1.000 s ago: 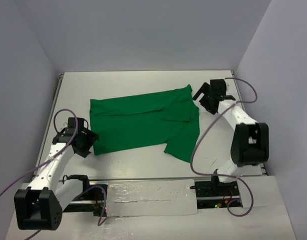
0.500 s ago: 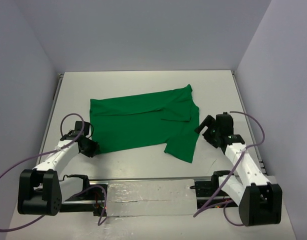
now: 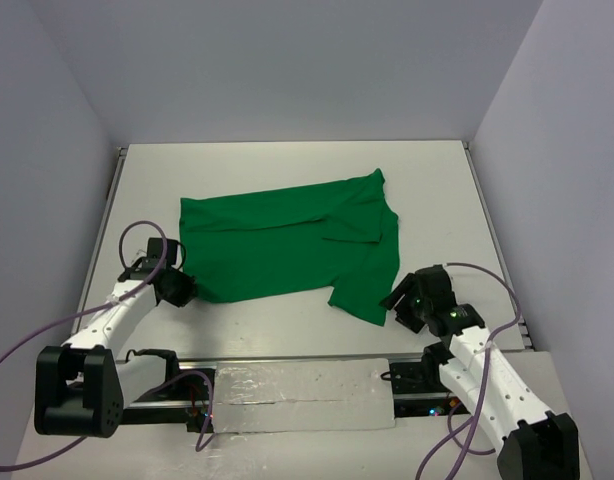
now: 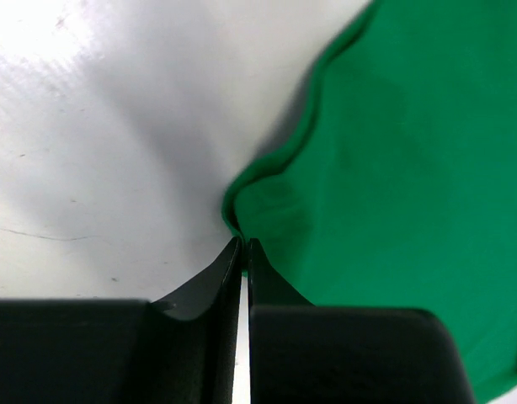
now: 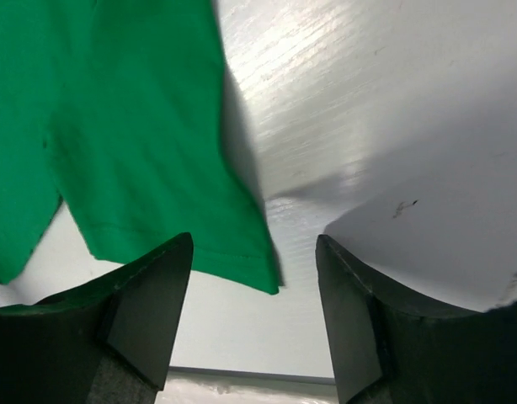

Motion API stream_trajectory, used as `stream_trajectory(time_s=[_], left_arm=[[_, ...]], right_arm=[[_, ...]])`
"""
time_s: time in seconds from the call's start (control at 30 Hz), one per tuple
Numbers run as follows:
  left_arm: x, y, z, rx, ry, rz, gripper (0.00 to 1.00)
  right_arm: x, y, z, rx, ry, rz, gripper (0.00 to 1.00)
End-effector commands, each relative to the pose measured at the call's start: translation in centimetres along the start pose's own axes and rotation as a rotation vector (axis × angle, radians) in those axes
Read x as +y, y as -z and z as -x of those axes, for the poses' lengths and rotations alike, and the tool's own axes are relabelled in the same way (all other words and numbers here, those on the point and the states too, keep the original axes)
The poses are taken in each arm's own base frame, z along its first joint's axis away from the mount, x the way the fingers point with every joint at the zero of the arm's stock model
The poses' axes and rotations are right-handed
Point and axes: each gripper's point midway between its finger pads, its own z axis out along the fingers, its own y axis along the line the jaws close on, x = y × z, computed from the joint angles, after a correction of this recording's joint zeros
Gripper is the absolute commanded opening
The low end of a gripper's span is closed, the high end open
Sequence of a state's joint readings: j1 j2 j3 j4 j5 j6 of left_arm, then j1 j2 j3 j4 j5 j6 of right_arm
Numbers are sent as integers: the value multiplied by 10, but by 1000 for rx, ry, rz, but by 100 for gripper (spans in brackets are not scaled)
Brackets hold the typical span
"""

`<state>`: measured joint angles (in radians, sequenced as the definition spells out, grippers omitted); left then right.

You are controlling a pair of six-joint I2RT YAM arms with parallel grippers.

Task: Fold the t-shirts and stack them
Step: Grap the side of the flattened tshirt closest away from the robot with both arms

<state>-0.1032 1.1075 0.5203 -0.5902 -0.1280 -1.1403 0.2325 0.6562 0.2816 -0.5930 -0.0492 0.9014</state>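
The bright-green t-shirt [image 3: 287,245] lies spread flat on the white table, its long side running left to right, with one part folded over at the right. My left gripper [image 3: 183,290] is at the shirt's near left corner. In the left wrist view its jaws [image 4: 243,244] are shut, and the puckered edge of the t-shirt [image 4: 393,151] is pinched at their tips. My right gripper [image 3: 397,304] is at the shirt's near right corner. In the right wrist view it [image 5: 254,244] stands open, with the hemmed corner of the t-shirt [image 5: 141,126] lying between its fingers.
A metal rail with a taped strip [image 3: 297,395] runs along the table's near edge between the arm bases. Purple cables [image 3: 137,240] loop from both arms. Grey walls close in the table at the left, back and right.
The left gripper lowered at the shirt's near left corner and shut on it. The right arm swung from the shirt's far right side down to its near right corner, its jaws narrowing.
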Motion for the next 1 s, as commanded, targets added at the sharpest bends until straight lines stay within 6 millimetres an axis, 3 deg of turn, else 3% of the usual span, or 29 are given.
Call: stream_trajectory(time_s=[0.0,0.13,0.37,0.4,0.47,0.53,0.6,0.83,0.9,0.97], left_arm=[[-23,13,15,-49,-8,-67,10],[-24,14,15,-48,-7,-68,10],[-25,16,16,-52,-8,-73,10],[-25,17,17,-54,-8,-74,10],[-26,18,17,-58,-7,-83,10],[-25,19,17,-60,-10,-81,10],[-25,20,18,-59,-13,-79,10],[-28,27,21,-70,-26,-90,10],[-30,30,24,-81,-28,-94,10],[-35,37,30,-98,-32,-103,10]], right_arm=[[1,-6,-21,61,-66,23,64],[18,-5,-29,95,-37,77,54],[19,-7,-27,78,-59,68,43],[17,-7,-25,63,-62,64,36],[16,-6,-22,46,-60,56,13],[17,-6,-19,33,-54,58,9],[22,-4,-16,26,-46,75,9],[67,21,14,-54,-5,188,9],[70,23,19,-69,10,181,9],[93,40,42,-140,44,217,9]])
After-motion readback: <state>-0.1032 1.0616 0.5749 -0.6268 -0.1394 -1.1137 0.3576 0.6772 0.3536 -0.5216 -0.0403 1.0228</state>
